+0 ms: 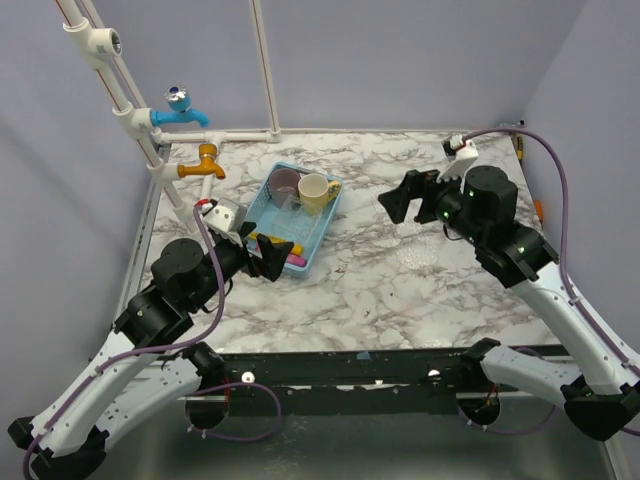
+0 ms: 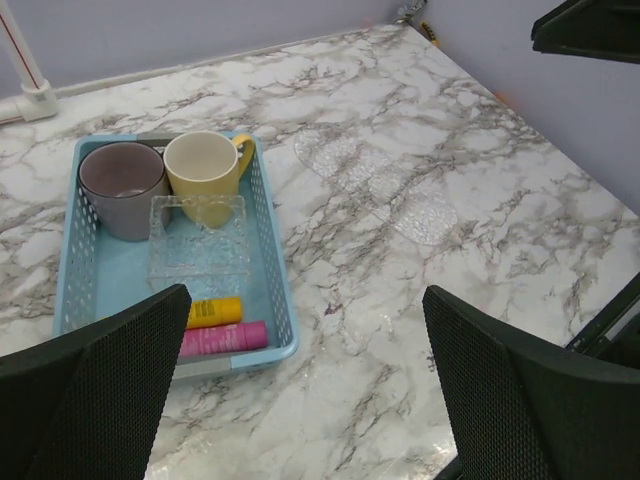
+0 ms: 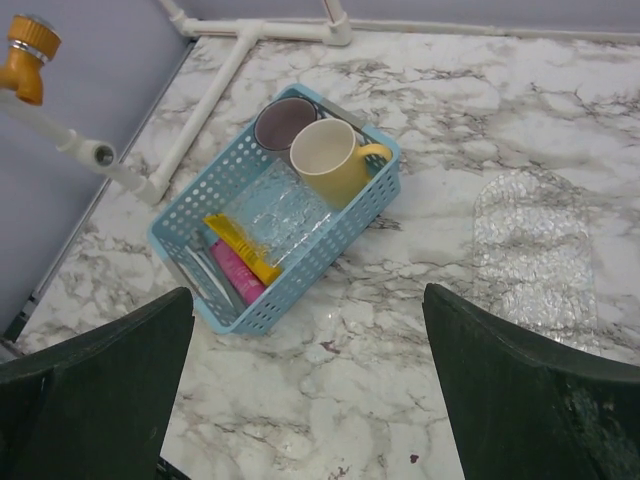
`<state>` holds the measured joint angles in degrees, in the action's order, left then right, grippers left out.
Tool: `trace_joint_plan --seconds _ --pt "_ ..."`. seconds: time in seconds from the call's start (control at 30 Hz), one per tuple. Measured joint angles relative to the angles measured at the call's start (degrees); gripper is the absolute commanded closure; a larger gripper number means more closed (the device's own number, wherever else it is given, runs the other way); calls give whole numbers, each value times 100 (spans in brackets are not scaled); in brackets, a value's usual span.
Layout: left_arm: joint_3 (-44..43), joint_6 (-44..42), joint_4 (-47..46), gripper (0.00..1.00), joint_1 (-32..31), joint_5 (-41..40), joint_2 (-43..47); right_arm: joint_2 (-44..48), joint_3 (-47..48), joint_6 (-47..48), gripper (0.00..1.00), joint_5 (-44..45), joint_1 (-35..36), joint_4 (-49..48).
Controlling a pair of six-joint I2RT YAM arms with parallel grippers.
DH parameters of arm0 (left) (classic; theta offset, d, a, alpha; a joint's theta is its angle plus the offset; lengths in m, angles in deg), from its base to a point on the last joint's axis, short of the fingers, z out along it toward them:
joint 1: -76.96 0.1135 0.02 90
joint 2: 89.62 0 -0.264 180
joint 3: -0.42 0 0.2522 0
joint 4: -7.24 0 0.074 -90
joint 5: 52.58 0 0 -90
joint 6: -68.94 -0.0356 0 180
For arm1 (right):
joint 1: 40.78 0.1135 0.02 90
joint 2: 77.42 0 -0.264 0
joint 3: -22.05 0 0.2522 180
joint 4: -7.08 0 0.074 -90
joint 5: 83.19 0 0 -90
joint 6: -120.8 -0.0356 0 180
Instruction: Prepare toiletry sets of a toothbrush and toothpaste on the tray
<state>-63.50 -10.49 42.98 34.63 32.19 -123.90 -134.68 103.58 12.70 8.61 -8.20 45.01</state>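
A blue basket (image 1: 325, 222) holds a yellow toothpaste tube (image 2: 213, 312) and a magenta-pink tube (image 2: 222, 339), side by side at its near end. Both show in the right wrist view: yellow tube (image 3: 240, 248), pink tube (image 3: 235, 272). Thin pale sticks (image 3: 202, 272) beside them may be toothbrushes. A clear bubbled tray (image 3: 530, 255) lies flat on the marble right of the basket. My left gripper (image 1: 271, 250) is open and empty, well above the basket's near end; its left finger (image 2: 100, 390) hides the tubes' tails. My right gripper (image 1: 408, 198) is open and empty, raised over the tray area.
The basket also holds a mauve cup (image 2: 122, 185), a cream mug (image 2: 205, 165) and a clear glass dish (image 2: 198, 238). White pipes with a blue tap (image 1: 182, 110) and an orange tap (image 1: 203, 165) stand at the back left.
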Motion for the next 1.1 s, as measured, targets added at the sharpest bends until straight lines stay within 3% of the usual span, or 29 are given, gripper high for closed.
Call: trace_joint_plan --seconds 0.47,0.7,1.1 --pt "243 1506 249 1 0 -826 61 -605 122 72 0 179 0 417" --pt "337 2605 866 1 37 -1239 -46 -822 -63 -33 0 654 0 417" --pt "267 4699 2070 5 229 -1631 -667 -1001 -603 -138 0 675 0 382"
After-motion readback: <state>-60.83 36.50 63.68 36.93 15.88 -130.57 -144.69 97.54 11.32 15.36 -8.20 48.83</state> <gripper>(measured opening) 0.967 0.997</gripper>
